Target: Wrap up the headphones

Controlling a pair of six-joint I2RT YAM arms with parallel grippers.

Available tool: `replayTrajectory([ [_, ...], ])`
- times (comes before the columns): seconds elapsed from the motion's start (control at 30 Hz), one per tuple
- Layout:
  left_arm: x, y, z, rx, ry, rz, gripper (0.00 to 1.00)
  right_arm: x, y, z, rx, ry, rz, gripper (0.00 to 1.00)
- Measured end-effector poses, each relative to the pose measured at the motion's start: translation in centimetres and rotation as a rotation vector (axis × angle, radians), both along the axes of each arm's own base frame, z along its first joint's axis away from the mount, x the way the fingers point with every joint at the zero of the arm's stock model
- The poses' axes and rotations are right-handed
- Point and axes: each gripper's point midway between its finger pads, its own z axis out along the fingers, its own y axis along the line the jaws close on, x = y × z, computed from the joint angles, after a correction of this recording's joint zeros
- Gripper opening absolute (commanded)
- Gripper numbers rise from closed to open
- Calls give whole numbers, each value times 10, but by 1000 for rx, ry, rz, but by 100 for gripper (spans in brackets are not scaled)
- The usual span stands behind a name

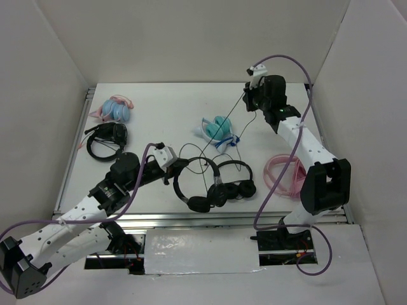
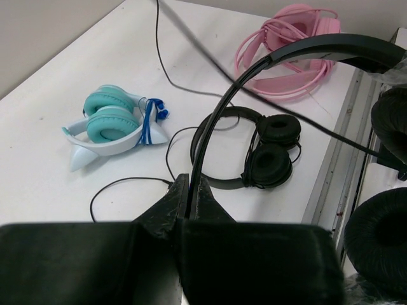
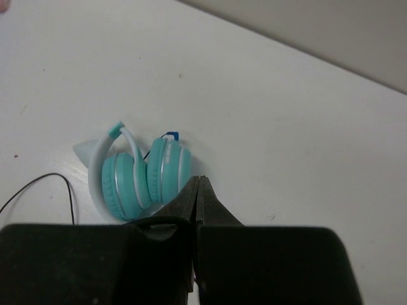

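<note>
The black headphones [image 1: 199, 204] hang over the table's front middle, with their thin headband [image 2: 318, 44] arching up to my left gripper [image 1: 173, 166]. That gripper [image 2: 191, 184] is shut on the headband, and the two round earcups [image 2: 389, 127] hang at the right of the left wrist view. The long thin cable [image 1: 219, 130] runs taut from the headphones up to my right gripper [image 1: 249, 95], which is raised at the back right. It is shut on the cable, and its closed tips [image 3: 198, 181] hover above the teal pair. The cable crosses the left wrist view [image 2: 216, 63] diagonally.
A second black pair [image 1: 238, 189] [image 2: 270, 155] lies just right of the held one. A teal-and-white pair [image 1: 216, 129] [image 2: 111, 121] [image 3: 143, 178] sits mid-table. A pink pair [image 1: 286, 175] [image 2: 292, 44] lies at the right. A black headset [image 1: 107, 141] and a pink-blue pair [image 1: 114, 109] lie at the left.
</note>
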Motion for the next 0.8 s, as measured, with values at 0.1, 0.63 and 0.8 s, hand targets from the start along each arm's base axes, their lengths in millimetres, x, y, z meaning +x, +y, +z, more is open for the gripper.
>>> replayTrajectory([
  [0.1, 2, 1, -1, 2, 1, 11, 0, 4, -14, 20, 10, -45, -29, 0],
  [0.63, -3, 3, 14, -45, -18, 8, 0, 3, -11, -13, 18, 57, 10, 0],
  [0.8, 15, 11, 51, -136, 11, 139, 0, -9, 21, -46, 63, 128, 59, 0],
])
